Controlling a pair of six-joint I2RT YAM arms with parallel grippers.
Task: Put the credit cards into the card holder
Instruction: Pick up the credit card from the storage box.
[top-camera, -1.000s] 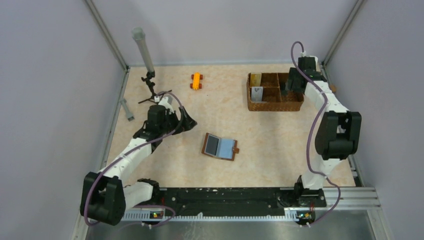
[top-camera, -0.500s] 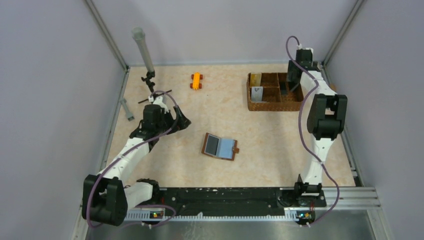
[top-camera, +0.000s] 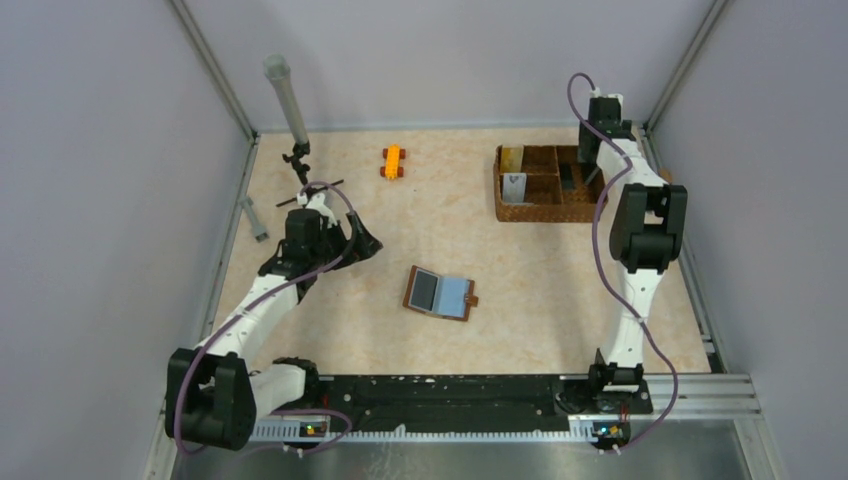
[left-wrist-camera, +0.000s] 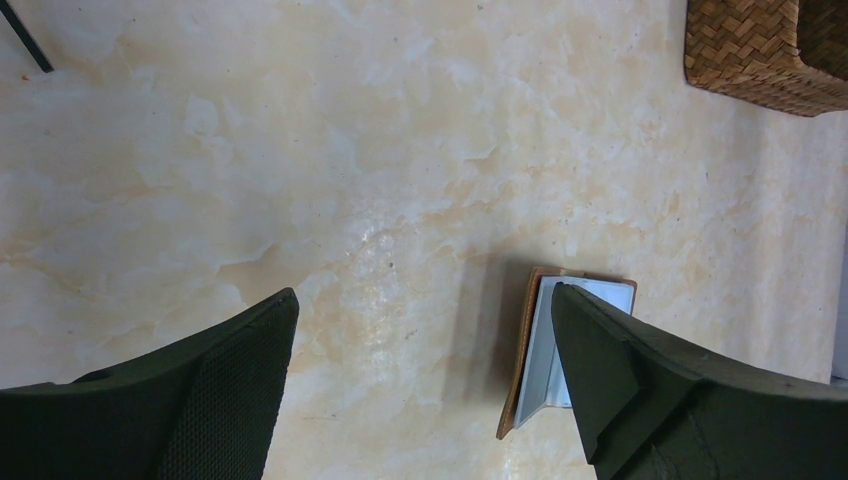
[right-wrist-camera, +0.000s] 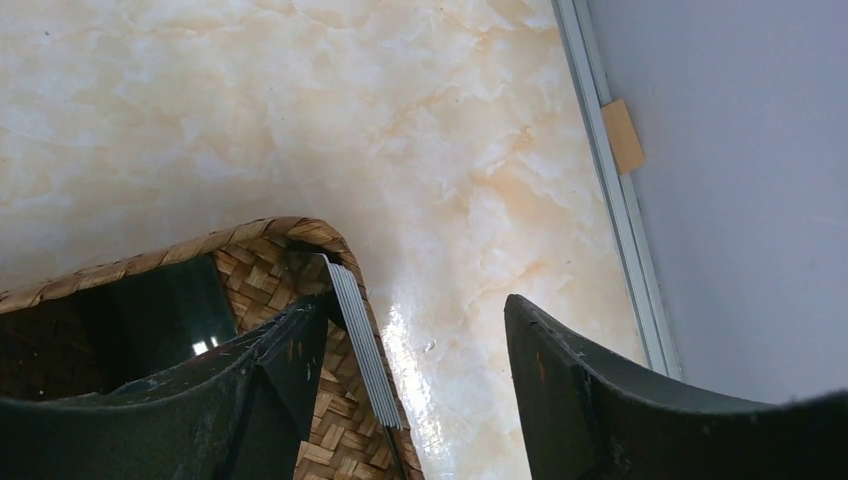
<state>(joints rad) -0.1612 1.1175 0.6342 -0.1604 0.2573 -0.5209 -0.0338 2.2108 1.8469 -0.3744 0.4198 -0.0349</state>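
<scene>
The card holder lies open in the middle of the table, brown outside with blue pockets. In the left wrist view the card holder shows partly behind one finger. My left gripper hovers open and empty to its left. The credit cards stand in the woven basket: a silver-grey one, a gold one and a dark one. My right gripper is open at the basket's far right corner. One finger is inside, one outside, with a grey card stack edge-on between them.
An orange toy block sits at the back. A black stand with a grey tube and a small grey piece are at the back left. The metal wall rail runs close beside the right gripper.
The right arm has swung to the basket's far right corner and lowered over its wall, jaws narrowing a little. The left gripper drew back slightly to the left, then stayed still.
</scene>
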